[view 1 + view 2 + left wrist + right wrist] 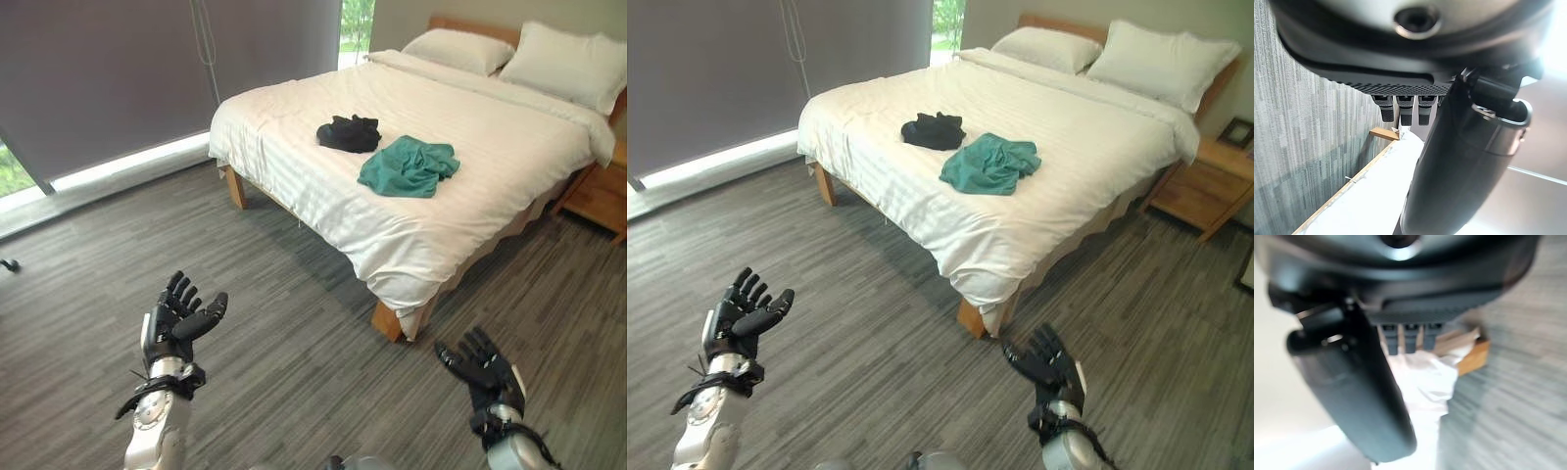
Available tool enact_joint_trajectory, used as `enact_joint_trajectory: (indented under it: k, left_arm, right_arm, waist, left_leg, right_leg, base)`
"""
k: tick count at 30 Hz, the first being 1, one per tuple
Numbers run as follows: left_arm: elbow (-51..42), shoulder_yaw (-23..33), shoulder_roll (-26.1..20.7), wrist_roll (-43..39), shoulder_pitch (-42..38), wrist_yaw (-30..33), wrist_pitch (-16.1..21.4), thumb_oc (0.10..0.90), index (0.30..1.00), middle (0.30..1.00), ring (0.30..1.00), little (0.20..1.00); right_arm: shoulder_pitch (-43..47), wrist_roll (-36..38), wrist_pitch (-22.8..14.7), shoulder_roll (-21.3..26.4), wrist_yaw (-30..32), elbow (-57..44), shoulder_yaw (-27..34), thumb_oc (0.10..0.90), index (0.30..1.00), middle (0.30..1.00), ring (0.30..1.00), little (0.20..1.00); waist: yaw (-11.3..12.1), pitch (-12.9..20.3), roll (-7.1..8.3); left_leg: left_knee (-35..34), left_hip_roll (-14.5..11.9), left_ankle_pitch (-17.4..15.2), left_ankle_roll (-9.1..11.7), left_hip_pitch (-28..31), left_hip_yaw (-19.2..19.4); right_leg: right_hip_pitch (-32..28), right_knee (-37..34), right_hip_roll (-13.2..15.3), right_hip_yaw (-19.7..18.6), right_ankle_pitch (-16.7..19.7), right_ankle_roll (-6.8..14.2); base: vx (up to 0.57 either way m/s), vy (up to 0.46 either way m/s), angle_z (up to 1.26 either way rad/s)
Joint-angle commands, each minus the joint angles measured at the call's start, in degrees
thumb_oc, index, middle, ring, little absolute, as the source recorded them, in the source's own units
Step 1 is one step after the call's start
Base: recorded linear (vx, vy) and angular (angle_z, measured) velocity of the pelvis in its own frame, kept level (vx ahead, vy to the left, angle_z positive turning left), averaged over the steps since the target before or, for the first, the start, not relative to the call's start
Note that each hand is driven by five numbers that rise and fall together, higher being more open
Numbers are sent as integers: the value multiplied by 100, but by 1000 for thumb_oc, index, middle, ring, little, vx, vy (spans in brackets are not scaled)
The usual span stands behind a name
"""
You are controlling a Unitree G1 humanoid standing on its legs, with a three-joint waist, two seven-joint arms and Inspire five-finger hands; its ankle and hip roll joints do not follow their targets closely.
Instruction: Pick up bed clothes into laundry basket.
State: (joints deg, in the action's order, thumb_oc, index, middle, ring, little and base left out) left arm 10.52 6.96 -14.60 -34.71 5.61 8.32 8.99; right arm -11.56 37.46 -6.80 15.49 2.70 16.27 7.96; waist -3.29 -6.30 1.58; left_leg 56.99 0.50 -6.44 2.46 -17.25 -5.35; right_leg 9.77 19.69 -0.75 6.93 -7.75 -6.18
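A teal garment [409, 165] and a black garment [349, 133] lie crumpled just beside each other on the white sheet of the bed [294, 147], toward its near half, with two pillows [509, 54] at the headboard end. The left hand [176, 321] and right hand [484, 367] are both raised above the grey wood-grain floor [294, 333], short of the bed's near corner, well apart from the garments. Each hand is released, fingers spread and relaxed, grasping nothing.

No text, label or number can be read anywhere.
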Motion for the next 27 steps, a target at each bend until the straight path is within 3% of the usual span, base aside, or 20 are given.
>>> enact_joint_trajectory:
  k: [1, 3, 5, 6, 7, 10, 12, 13, 14, 15, 16, 18, 19, 20, 21, 23, 25, 27]
  left_arm:
    - [-626, 438, -500, -111, -557, 167, 725, 800, 900, 900, 900, 900]
    - [-662, 575, -676, 74, -488, 196, 743, 800, 900, 900, 900, 900]
    - [-682, 588, -782, 190, -508, 225, 819, 800, 900, 900, 900, 900]
    - [-657, 577, -802, 192, -537, 206, 858, 800, 900, 900, 900, 900]
    - [-625, 582, -778, 176, -543, 189, 868, 800, 900, 900, 900, 900]
    - [-629, 621, -760, 300, -532, 137, 891, 800, 900, 900, 900, 900]
    - [-680, 663, -858, 372, -504, 103, 888, 800, 900, 900, 900, 900]
    - [-683, 664, -860, 374, -500, 104, 886, 800, 900, 900, 900, 900]
    - [-670, 737, -930, 373, -413, 90, 898, 800, 900, 900, 900, 900]
    - [-610, 676, -1031, 422, -432, 65, 892, 800, 900, 900, 900, 900]
    - [-607, 713, -1103, 454, -381, 39, 871, 800, 900, 900, 900, 900]
    - [-690, 719, -1189, 522, -247, 77, 824, 800, 900, 900, 900, 900]
    - [-827, 825, -1253, 497, -31, 83, 760, 800, 900, 900, 900, 900]
    - [-918, 900, -1271, 517, 106, 89, 695, 800, 900, 900, 900, 900]
    - [-960, 1018, -1340, 572, 256, 36, 587, 800, 900, 900, 900, 900]
    - [-995, 1137, -1406, 816, 392, -110, 486, 800, 900, 900, 900, 900]
    - [-1017, 1153, -1427, 994, 366, -153, 438, 800, 900, 900, 900, 900]
    - [-1011, 1066, -1385, 1048, 190, -107, 419, 800, 900, 900, 900, 900]
  right_arm:
    - [696, -13, -634, 430, 106, -719, 39, 800, 900, 900, 900, 900]
    - [596, -358, -594, 557, 40, -949, 73, 800, 900, 900, 900, 900]
    - [541, -602, -648, 656, 90, -1169, 168, 800, 900, 900, 900, 900]
    - [479, -943, -764, 726, 87, -1487, 303, 800, 900, 900, 900, 900]
    - [439, -1130, -776, 763, 105, -1508, 345, 800, 900, 900, 900, 900]
    - [300, -1514, -725, 768, 170, -1581, 538, 800, 900, 900, 900, 900]
    - [313, -1520, -694, 703, 183, -1552, 591, 800, 900, 900, 900, 900]
    - [307, -1524, -688, 698, 187, -1560, 589, 800, 900, 900, 900, 900]
    - [349, -1430, -676, 641, 154, -1477, 646, 800, 900, 900, 900, 900]
    - [362, -1373, -659, 552, 182, -1375, 598, 800, 900, 900, 900, 900]
    - [383, -1215, -670, 467, 119, -1332, 630, 800, 900, 900, 900, 900]
    - [578, -1228, -657, 439, 253, -1160, 600, 800, 900, 900, 900, 900]
    - [664, -867, -713, 304, 295, -1157, 549, 800, 900, 900, 900, 900]
    - [642, -580, -720, 147, 246, -1135, 555, 800, 900, 900, 900, 900]
    - [552, -309, -759, -7, 168, -1173, 524, 800, 900, 900, 900, 900]
    - [370, -463, -684, -27, 130, -1176, 694, 800, 900, 900, 900, 900]
    - [191, -689, -685, 127, 154, -1105, 973, 800, 900, 900, 900, 900]
    - [124, -768, -765, 237, 259, -1046, 1198, 800, 900, 900, 900, 900]
  waist:
    - [262, -268, 289]
    - [346, -215, 276]
    - [355, -153, 134]
    - [404, -39, 4]
    - [442, 14, -47]
    - [429, 202, -132]
    - [451, 313, -140]
    - [467, 308, -125]
    - [416, 308, -74]
    - [390, 298, -47]
    - [379, 256, 45]
    - [471, 226, 65]
    - [462, 146, -52]
    - [434, 59, -237]
    - [368, -14, -419]
    - [206, -102, -621]
    - [13, -147, -644]
    - [-190, -151, -556]
  left_leg:
    - [-1207, -459, 1258, 67, 52, -192]
    - [-2807, -1110, 1507, 212, 41, -294]
    - [-4445, -1580, 1801, 410, 304, -201]
    - [-5632, -1633, 1837, 541, 352, -330]
    - [-6099, -1591, 1906, 632, 381, -412]
    - [-6199, -1421, 1889, 786, 170, -584]
    - [-6112, -1394, 1980, 825, 260, -586]
    - [-6114, -1387, 1974, 821, 280, -560]
    - [-5692, -1464, 1797, 810, 152, -551]
    - [-5106, -1363, 1582, 735, 56, -376]
    - [-4711, -1212, 1382, 684, -35, -293]
    - [-4513, -1002, 1012, 353, 103, -52]
    - [-4580, -911, 905, 203, 322, -29]
    - [-4673, -872, 878, 55, 516, -47]
    - [-4766, -784, 814, -102, 710, -44]
    - [-4904, -627, 706, -335, 1002, -141]
    - [-5000, -452, 636, -437, 1236, -329]
    - [-5113, -219, 587, -503, 1500, -524]
  right_leg:
    - [-1090, -1794, 376, -641, 731, 801]
    - [-1285, -1780, 462, -796, 521, 932]
    - [-1471, -1754, 506, -906, 232, 1038]
    - [-1704, -1757, 548, -1065, -13, 1109]
    - [-1820, -1728, 571, -1121, -126, 1136]
    - [-2093, -1565, 826, -1290, -363, 1311]
    - [-2237, -1531, 1143, -1478, -333, 1485]
    - [-2244, -1538, 1161, -1494, -333, 1490]
    - [-2252, -1423, 1448, -1652, -77, 1585]
    - [-2195, -1339, 1700, -1647, 72, 1682]
    - [-2109, -1276, 1949, -1717, 660, 1764]
    - [-1464, -712, 2190, -1743, 2017, 1527]
    - [-1172, -116, 2106, -1745, 2232, 1327]
    - [-830, 831, 1850, -1841, 2127, 1243]
    - [-531, 1903, 1499, -1874, 1940, 1292]
    - [-62, 3577, 861, -1864, 1523, 1369]
    - [349, 4737, -21, -1915, 1151, 1362]
    - [1000, 5037, -814, -1814, 867, 1407]
  base:
    - [403, 233, -29]
    - [418, 291, -65]
    - [606, 473, -48]
    - [729, 570, -21]
    - [679, 571, -13]
    - [509, 555, -23]
    - [403, 589, -55]
    - [245, 524, -71]
    - [184, 522, -74]
    - [272, 773, -77]
    - [242, 688, -82]
    - [249, 698, -53]
    - [246, 801, -62]
    - [248, 904, -73]
    - [198, 864, -49]
    - [248, 725, 21]
    - [289, 462, 49]
    - [415, 378, 65]
